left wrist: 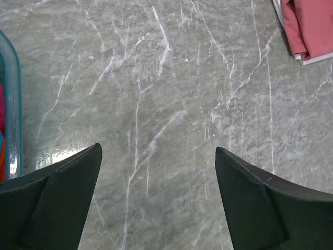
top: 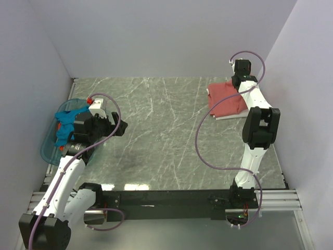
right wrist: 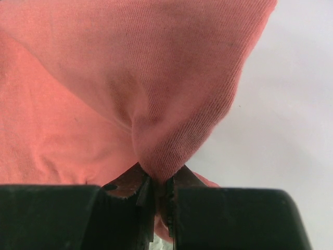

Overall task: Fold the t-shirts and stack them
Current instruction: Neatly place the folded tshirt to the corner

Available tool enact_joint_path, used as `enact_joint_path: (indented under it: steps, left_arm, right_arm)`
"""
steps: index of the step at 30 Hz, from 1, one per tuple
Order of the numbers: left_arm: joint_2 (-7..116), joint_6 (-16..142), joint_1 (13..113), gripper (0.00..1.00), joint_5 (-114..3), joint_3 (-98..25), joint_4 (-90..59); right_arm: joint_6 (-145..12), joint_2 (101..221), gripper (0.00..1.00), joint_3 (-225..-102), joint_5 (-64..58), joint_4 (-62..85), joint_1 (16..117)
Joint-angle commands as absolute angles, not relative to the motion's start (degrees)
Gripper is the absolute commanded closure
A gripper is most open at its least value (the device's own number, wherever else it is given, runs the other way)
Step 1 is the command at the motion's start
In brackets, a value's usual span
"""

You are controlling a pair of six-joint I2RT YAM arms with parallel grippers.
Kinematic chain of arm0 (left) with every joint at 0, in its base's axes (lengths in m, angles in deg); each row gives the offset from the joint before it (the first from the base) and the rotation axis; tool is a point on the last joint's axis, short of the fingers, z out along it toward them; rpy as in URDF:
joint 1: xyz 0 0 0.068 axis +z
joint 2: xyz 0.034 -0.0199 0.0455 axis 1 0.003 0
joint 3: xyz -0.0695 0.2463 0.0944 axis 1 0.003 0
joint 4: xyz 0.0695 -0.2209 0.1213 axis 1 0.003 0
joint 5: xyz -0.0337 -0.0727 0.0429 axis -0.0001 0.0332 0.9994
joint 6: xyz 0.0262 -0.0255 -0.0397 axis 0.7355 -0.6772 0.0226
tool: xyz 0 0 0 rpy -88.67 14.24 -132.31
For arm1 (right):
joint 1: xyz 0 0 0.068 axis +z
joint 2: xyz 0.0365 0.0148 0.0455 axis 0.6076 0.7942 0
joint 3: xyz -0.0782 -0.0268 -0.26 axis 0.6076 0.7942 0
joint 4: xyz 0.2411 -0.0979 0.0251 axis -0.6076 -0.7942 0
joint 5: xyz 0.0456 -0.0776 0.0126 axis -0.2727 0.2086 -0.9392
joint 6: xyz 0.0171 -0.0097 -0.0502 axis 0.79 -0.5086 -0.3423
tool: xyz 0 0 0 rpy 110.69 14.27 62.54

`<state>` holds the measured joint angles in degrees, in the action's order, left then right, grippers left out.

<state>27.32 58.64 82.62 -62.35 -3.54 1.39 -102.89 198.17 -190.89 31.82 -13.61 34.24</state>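
Observation:
A dusty-red t-shirt (top: 225, 99) lies folded at the far right of the table, on top of a white t-shirt (top: 231, 116) whose edge shows beneath it. My right gripper (top: 240, 83) is shut on a pinch of the red cloth (right wrist: 171, 130) at the stack's far right side. The stack also shows in the left wrist view (left wrist: 309, 26). A teal-blue t-shirt (top: 66, 119) and a bit of orange cloth (top: 89, 99) lie in the basket at left. My left gripper (left wrist: 158, 172) is open and empty above bare table beside the basket.
The translucent blue plastic basket (top: 48, 146) sits at the table's left edge, its rim in the left wrist view (left wrist: 14, 104). Grey marble tabletop (top: 161, 135) lies between the arms. White walls close in on three sides.

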Motion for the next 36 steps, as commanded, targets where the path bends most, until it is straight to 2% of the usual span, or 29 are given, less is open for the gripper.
enact_joint_path:
  steps: [1, 11, 14, 15, 16, 17, 19, 22, 27, 31, 32, 36]
  left_arm:
    - [27.6, 59.6, 82.6, 0.05, -62.6, -3.5, -0.5]
    - [27.5, 59.6, 82.6, 0.05, -62.6, -3.4, -0.3]
    - [27.6, 59.6, 82.6, 0.05, -62.6, -3.4, -0.4]
    - [27.6, 59.6, 82.6, 0.05, -62.6, -3.4, -0.3]
    - [27.6, 59.6, 82.6, 0.05, -62.6, -3.4, -0.3]
    - [27.5, 59.6, 82.6, 0.05, -62.6, -3.4, -0.3]
    - [27.4, 59.6, 82.7, 0.05, -62.6, -3.4, -0.3]
    - [27.2, 59.6, 82.6, 0.05, -62.4, -3.4, -0.1]
    - [27.1, 59.6, 82.6, 0.05, -61.9, -3.3, -0.1]
    - [27.6, 59.6, 82.6, 0.05, -61.9, -3.6, 0.0]
    - [27.6, 59.6, 82.6, 0.05, -61.9, -3.6, 0.0]
    - [27.4, 59.3, 82.6, 0.05, -61.8, -3.7, 0.0]
  right_arm:
    - [-102.7, 198.0, 1.0, -193.3, 33.6, -10.4, 33.7]
    - [-102.8, 199.4, 0.98, -193.2, 34.2, -9.8, 33.2]
    - [-103.2, 200.1, 0.85, -193.3, 34.9, -9.2, 32.9]
    - [-103.7, 201.0, 0.65, -193.4, 35.9, -8.5, 32.8]
    - [-104.2, 201.5, 0.54, -193.3, 37.0, -7.8, 32.8]
    - [-104.8, 202.3, 0.46, -193.3, 38.2, -7.0, 32.8]
    - [-106.2, 204.4, 0.37, -193.2, 41.1, -3.7, 32.7]
    - [-106.5, 205.7, 0.35, -193.6, 42.7, -0.7, 32.4]
    - [-102.9, 201.7, 0.34, -193.6, 38.1, -4.6, 32.8]
    - [-101.4, 195.7, 0.31, -190.5, 22.9, -11.1, 32.7]
    - [-101.7, 194.2, 0.3, -189.5, 14.8, -11.8, 32.7]
    - [-100.7, 188.8, 0.32, -185.9, -3.7, -17.0, 32.8]
